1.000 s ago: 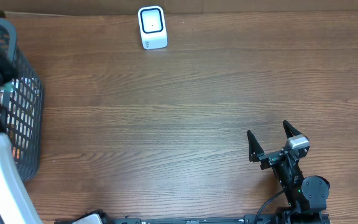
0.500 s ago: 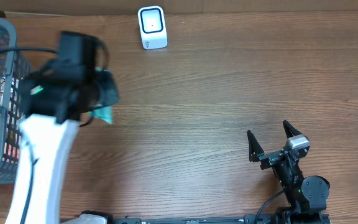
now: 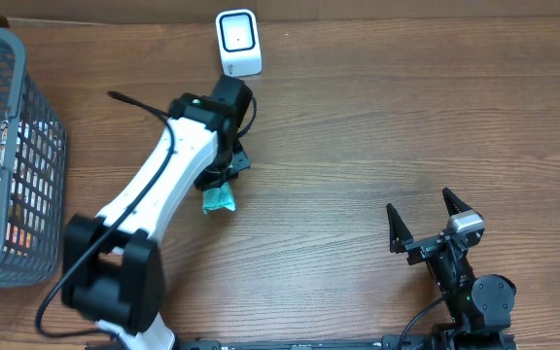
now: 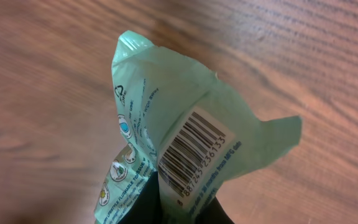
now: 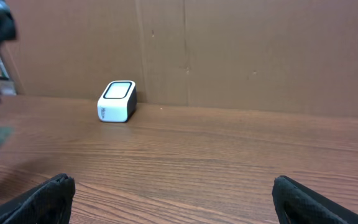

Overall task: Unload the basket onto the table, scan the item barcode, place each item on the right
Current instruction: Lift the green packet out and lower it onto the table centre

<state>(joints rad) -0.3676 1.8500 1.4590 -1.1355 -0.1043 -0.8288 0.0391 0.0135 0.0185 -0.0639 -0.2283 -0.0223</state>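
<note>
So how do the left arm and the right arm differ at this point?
The left arm is stretched toward the scanner; the right arm sits folded at the near edge of the table. The left jaws are shut on a green packet, barcode showing; the right jaws are open and empty. Both are over the same table.

One white scanner (image 3: pixel 238 43). One green packet (image 3: pixel 219 199), just in front of the scanner. One grey basket (image 3: pixel 42 156), well left of the scanner; the items inside could not be counted. Two claws: left claw (image 3: pixel 224 175) near the scanner, right claw (image 3: pixel 417 200) well apart from it. One worktop (image 3: pixel 358 117).
</note>
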